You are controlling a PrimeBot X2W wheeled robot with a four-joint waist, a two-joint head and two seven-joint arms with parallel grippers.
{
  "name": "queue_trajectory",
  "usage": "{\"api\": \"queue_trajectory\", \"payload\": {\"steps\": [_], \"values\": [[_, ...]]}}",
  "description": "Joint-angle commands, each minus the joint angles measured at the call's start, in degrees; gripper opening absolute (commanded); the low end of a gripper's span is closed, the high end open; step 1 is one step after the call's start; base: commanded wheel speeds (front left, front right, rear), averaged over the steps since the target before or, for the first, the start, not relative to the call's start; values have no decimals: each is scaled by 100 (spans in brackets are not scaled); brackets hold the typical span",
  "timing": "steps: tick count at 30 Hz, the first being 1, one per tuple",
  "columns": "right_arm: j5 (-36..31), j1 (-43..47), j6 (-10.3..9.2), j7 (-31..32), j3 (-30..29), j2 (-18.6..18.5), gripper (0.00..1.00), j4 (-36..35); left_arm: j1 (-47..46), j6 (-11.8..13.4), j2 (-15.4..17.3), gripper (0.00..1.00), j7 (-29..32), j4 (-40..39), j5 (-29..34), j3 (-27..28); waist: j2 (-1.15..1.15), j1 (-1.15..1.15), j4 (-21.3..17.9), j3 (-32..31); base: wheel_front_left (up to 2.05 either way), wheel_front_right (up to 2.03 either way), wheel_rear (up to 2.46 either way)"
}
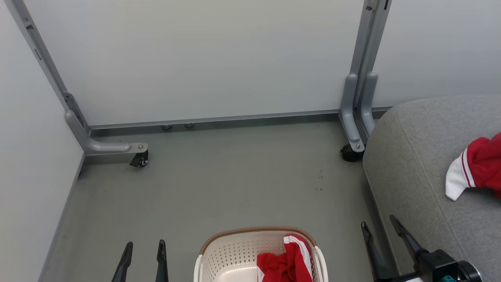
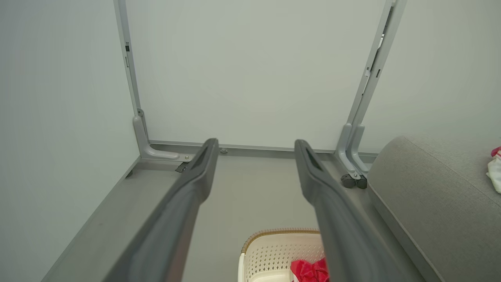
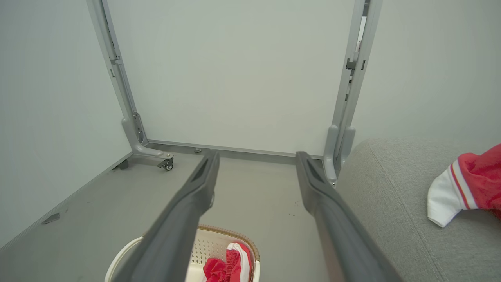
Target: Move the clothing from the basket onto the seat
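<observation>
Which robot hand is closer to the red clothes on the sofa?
Right. The right gripper is by the sofa edge, near the red clothes; the left gripper is past the basket.

The floor (image 1: 235, 184) is viewed steeply downward from the head. Both wrist views are aimed forward at a shallower angle. The basket (image 1: 235, 250), seat (image 1: 415, 164) and rear panel (image 1: 203, 58) are shared by all three.

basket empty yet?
Not empty: one red-and-white garment lies bunched in the basket; a second garment is on the seat.
</observation>
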Motion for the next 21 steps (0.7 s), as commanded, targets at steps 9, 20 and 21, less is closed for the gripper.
{"api": "queue_trajectory", "payload": {"steps": [9,20,21], "values": [[-15,29,-10,-12,48,-6,100,-3,-71,-6,2,100,-2,20,146,-43,0,1,-52,-33,0,0,0],[-31,19,-10,-12,114,-6,100,-48,-144,7,2,100,-2,161,-97,-102,0,1,-122,115,0,0,0],[-44,3,-10,-12,117,-6,100,-55,-157,-1,2,100,-2,187,-109,-124,0,1,-133,155,0,0,0]]}}
